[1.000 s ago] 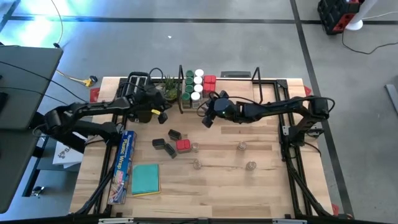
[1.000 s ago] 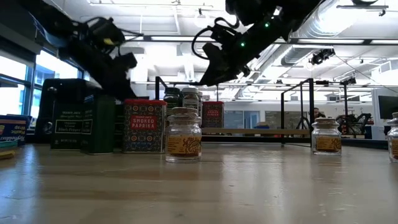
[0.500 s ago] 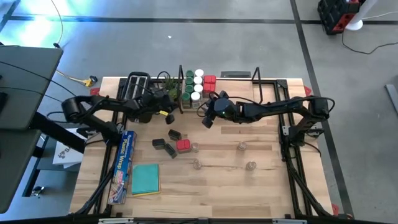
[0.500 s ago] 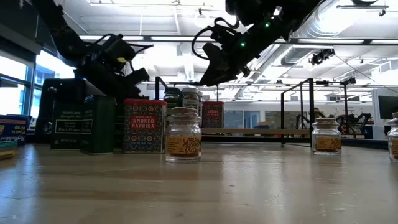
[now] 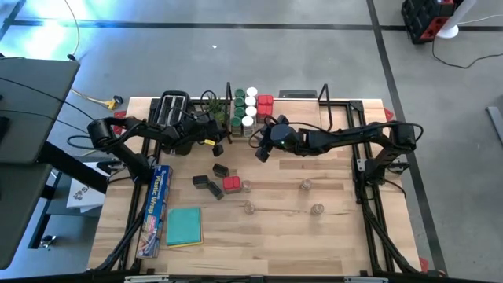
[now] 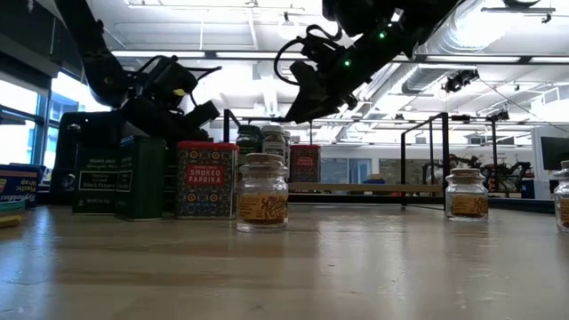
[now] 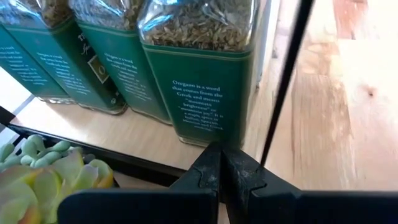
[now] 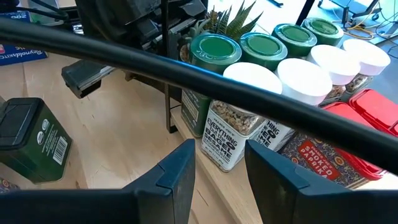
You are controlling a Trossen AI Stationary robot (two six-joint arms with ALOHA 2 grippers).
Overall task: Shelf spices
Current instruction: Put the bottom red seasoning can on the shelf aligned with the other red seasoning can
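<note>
The left pincer (image 5: 214, 141) sits low beside the front left corner of the shelf (image 5: 314, 118), its two dark fingers (image 7: 219, 177) pressed together with nothing between them; its wrist view shows the tips just in front of the nearest green-labelled oregano jar (image 7: 202, 68), apart from the glass, with the shelf's thin black frame upright (image 7: 286, 81) close by and the small potted plant (image 5: 214, 106) off to one side. The right pincer (image 5: 262, 149) hangs over the worktop (image 5: 346, 236) just in front of the shelf, its fingers (image 8: 174, 171) standing partly apart and empty, pointed toward the jars. On the shelf's left end stand the green-lidded jars (image 5: 238, 102) in one row, the white-lidded jars (image 5: 250, 102) in a row next to them, and the red tins (image 5: 265, 104) beyond those. More spices lie on the worktop in front: three dark rectangular tins (image 5: 206, 183), one red paprika tin (image 5: 232, 184) touching or just beside them, and four tiny clear jars (image 5: 306, 185) spread well apart to the right. A long plastic-wrap box (image 5: 157, 208) and a flat teal pad (image 5: 184, 226) lie near the worktop's left front, and a black toaster (image 5: 174, 106) stands at the back left.
</note>
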